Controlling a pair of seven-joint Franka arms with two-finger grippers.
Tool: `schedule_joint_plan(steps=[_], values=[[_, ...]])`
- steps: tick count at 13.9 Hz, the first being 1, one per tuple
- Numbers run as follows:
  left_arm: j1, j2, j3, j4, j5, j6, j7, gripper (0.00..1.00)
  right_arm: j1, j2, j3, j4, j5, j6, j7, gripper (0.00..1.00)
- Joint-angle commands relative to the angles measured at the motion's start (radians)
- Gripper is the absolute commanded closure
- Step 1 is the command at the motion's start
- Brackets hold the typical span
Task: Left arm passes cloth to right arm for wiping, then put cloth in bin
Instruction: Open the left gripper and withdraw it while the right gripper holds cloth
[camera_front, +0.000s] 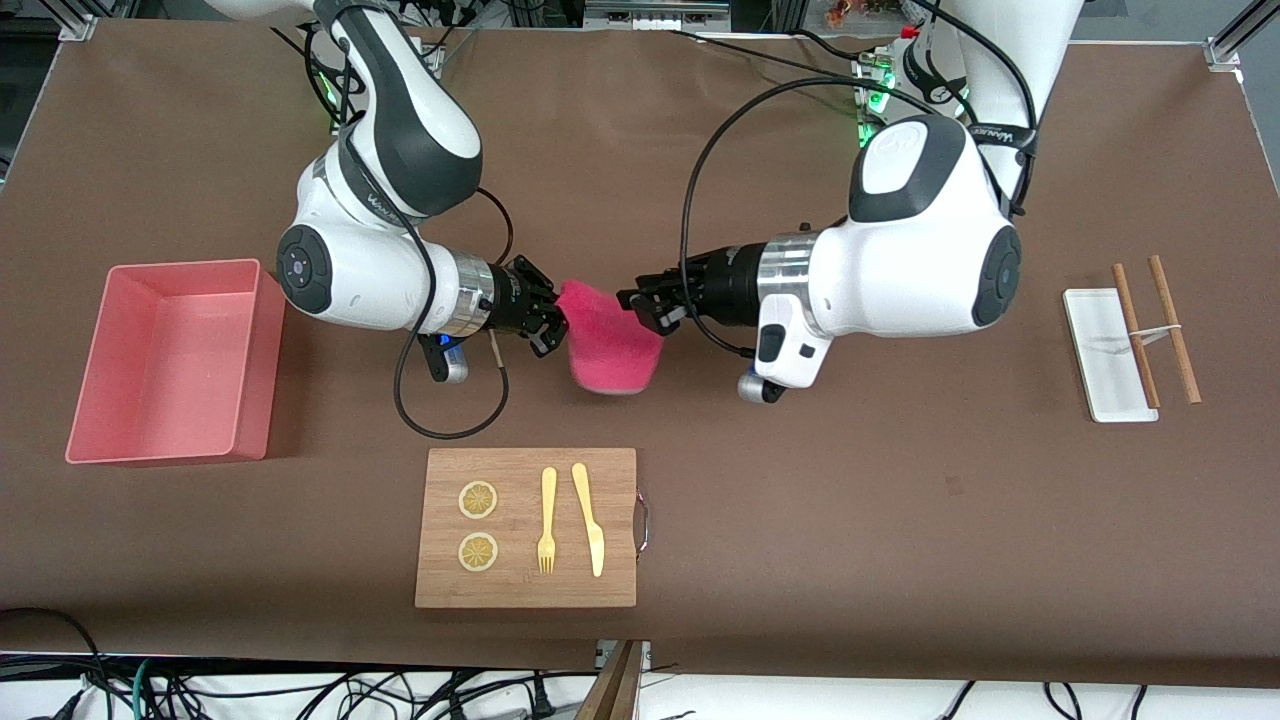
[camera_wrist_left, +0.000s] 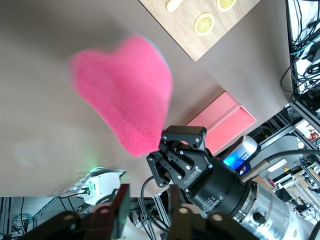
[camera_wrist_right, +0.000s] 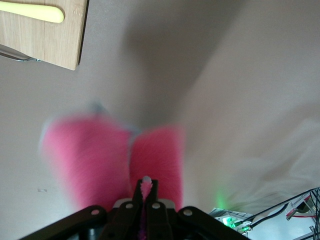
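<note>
Handover basically done: right hand (camera_front: 553, 322) clamped on the cloth (camera_front: 610, 345), hanging mid-air above the surface (camera_front: 800, 500). Left hand (camera_front: 640, 305) just beside it, fingers parted, holding nothing. Wiping and the bin (camera_front: 250, 350) drop remain.

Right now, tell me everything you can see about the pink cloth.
The cloth is crimson-pink, fuzzy and soft-looking. It hangs in the air above bare table, between the two arms, drooping in a rounded fold. The right gripper is shut on one edge. The left gripper is at its other edge, fingers parted, apparently letting go. Nothing else touches it.
</note>
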Motion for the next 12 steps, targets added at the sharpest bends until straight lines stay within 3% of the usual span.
schedule_joint_plan(steps=[1, 5, 8, 12], values=[[0.055, 0.007, -0.004, 0.028, 0.014, -0.088, 0.002, 0.0, 0.002, -0.01, -0.001, 0.0, -0.024, -0.029, -0.049, 1.0], [0.124, 0.001, -0.002, 0.026, 0.11, -0.249, 0.22, 0.0, 0.039, -0.004, 0.004, -0.008, -0.158, -0.119, -0.151, 1.0], [0.151, -0.007, -0.002, 0.017, 0.159, -0.285, 0.319, 0.0, 0.082, 0.011, 0.004, -0.017, -0.24, -0.123, -0.163, 1.0], [0.155, -0.124, -0.007, -0.173, 0.293, -0.262, 0.373, 0.0, 0.131, 0.06, 0.004, -0.04, -0.281, -0.123, -0.195, 1.0]])
